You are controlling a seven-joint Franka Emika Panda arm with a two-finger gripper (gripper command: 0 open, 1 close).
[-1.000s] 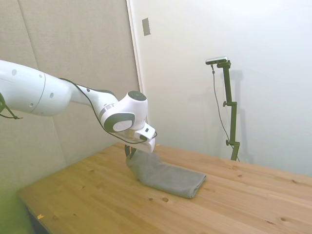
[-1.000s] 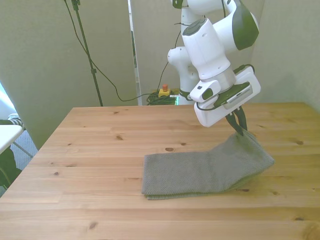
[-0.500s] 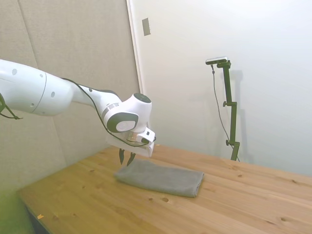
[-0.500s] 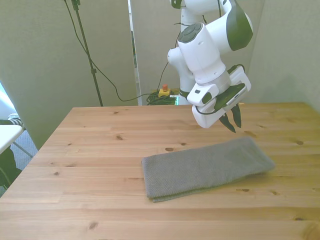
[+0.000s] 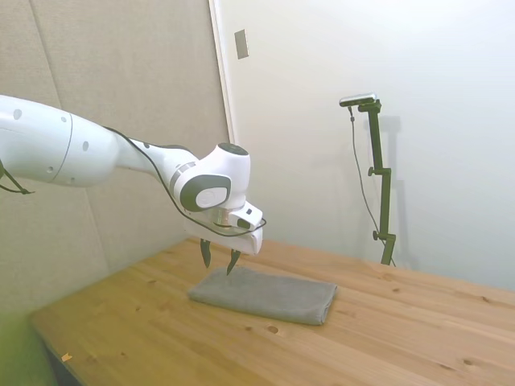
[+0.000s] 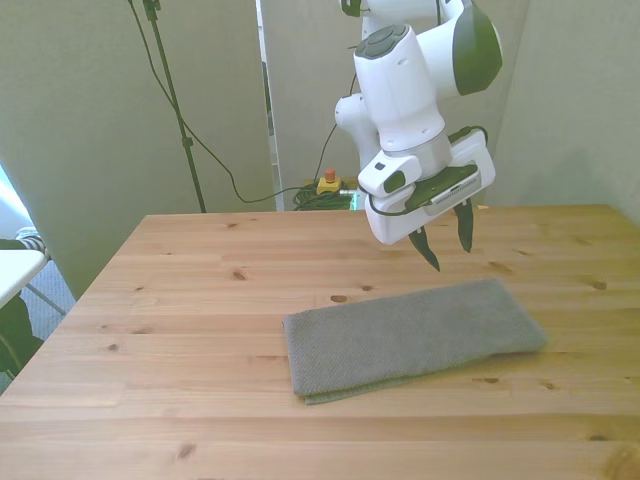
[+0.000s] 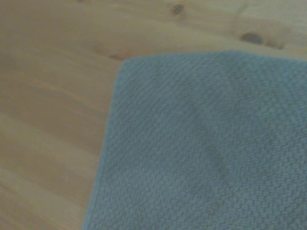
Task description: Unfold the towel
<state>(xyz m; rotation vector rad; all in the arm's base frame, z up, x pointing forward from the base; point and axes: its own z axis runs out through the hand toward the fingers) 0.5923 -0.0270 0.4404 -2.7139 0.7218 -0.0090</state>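
While the towel (image 6: 415,337) lies flat but folded mid-table, the gripper (image 6: 446,243) hangs empty above its far edge, fingers spread wide, so I'd say regrasping comes next: pinching only the top layer.

The wrist view is soft, and its edges cut off most of the towel (image 7: 206,143). In the front view, the arm's top runs out of frame. The towel's folded underside is hidden against the table (image 6: 200,300).
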